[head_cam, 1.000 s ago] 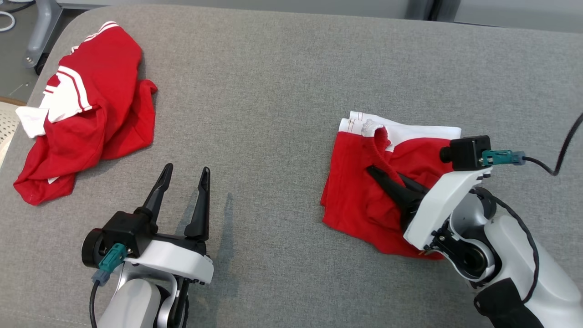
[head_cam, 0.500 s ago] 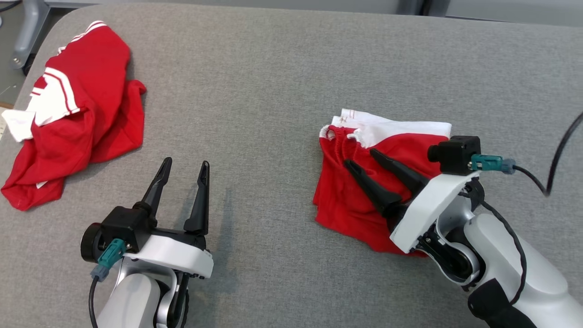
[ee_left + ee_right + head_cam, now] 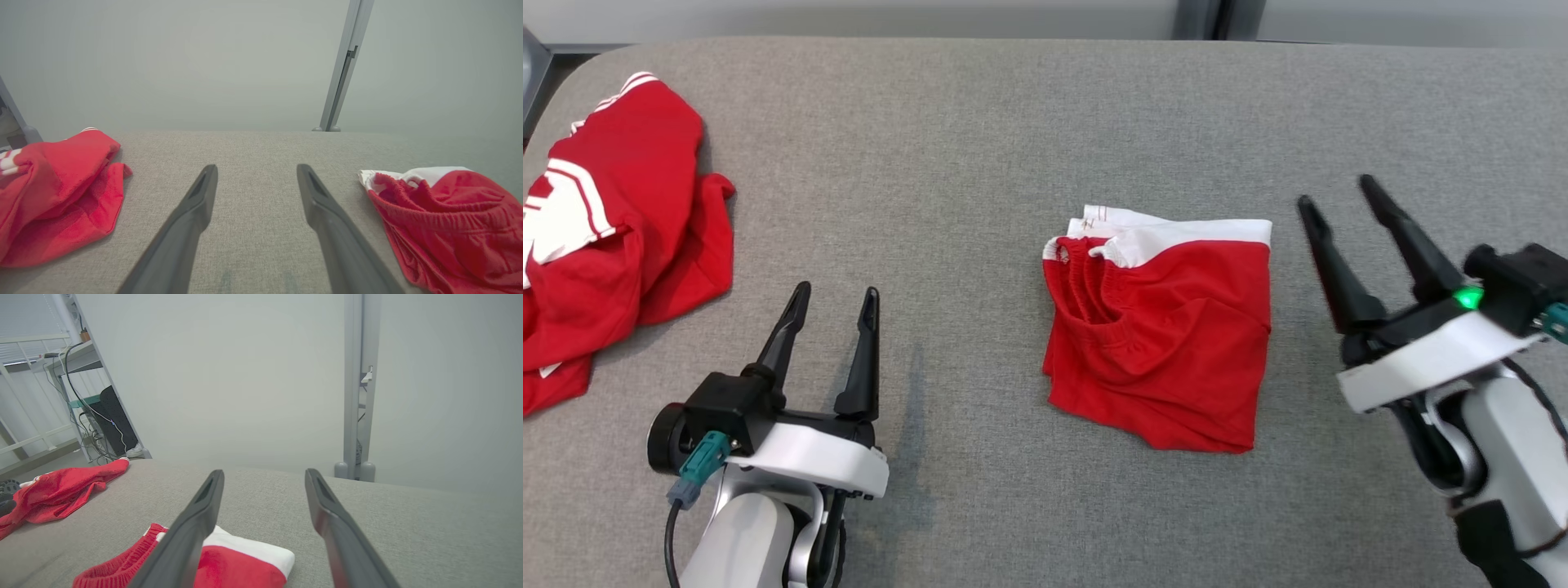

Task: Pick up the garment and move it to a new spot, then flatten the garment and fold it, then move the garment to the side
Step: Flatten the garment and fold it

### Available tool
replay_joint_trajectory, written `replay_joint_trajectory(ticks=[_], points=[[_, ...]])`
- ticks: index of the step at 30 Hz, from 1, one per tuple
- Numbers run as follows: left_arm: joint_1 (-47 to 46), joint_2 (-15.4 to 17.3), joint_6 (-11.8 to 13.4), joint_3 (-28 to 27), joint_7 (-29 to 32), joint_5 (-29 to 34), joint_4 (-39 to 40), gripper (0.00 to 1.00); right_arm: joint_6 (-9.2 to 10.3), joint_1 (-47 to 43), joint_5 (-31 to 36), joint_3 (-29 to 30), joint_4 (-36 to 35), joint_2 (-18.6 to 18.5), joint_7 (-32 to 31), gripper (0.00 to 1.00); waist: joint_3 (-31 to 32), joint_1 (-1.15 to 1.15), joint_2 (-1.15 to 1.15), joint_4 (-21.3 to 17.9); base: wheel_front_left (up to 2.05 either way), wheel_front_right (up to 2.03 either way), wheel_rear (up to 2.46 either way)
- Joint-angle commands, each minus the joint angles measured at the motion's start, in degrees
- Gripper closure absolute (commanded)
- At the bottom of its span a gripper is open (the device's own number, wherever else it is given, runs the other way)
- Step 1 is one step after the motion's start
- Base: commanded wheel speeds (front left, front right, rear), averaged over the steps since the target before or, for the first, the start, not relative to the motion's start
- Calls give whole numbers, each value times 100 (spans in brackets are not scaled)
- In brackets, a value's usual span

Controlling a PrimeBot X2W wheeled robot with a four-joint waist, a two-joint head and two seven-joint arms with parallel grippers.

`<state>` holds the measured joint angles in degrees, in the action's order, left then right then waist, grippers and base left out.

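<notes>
The garment (image 3: 1168, 335), red shorts with white trim, lies folded into a rough square on the grey table (image 3: 980, 122), right of centre. It also appears at the right of the left wrist view (image 3: 449, 220) and at the bottom of the right wrist view (image 3: 241, 559). My right gripper (image 3: 1333, 189) stands open just right of the garment, clear of it, with nothing between its fingers (image 3: 327, 514). My left gripper (image 3: 837, 290) is open at the lower left, empty, well apart from the garment, its fingers (image 3: 196, 208) above bare table.
A second red and white piece of clothing (image 3: 596, 245) lies crumpled at the table's left edge, also in the left wrist view (image 3: 53, 188) and right wrist view (image 3: 61, 490). A grey post (image 3: 353, 388) stands beyond the far edge. Shelving with cables (image 3: 94, 416) is off to the left.
My right gripper has opened, let go of the garment and pulled back to its right. The garment now lies flat and free. The head view has shifted, so everything sits further left.
</notes>
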<state>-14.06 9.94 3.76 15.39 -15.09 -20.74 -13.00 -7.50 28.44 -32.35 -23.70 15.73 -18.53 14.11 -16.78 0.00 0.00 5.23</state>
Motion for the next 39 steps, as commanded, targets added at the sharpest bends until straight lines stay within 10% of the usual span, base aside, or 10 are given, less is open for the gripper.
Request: replay_joint_trajectory(ticks=[1,10,39], points=[[74,38,20,-44,-12,-1,27,0,1,-126,123,142,-34,-24,46,0,32,0,0,-36,0,0,0],[218,136,142,-211,-12,-73,192,0,1,-1219,1120,1670,-611,247,104,0,175,0,0,-188,0,0,0],[1485,426,413,-134,428,-234,892,0,1,-3219,1523,2590,-1510,833,-657,0,1455,0,0,-317,0,0,0]])
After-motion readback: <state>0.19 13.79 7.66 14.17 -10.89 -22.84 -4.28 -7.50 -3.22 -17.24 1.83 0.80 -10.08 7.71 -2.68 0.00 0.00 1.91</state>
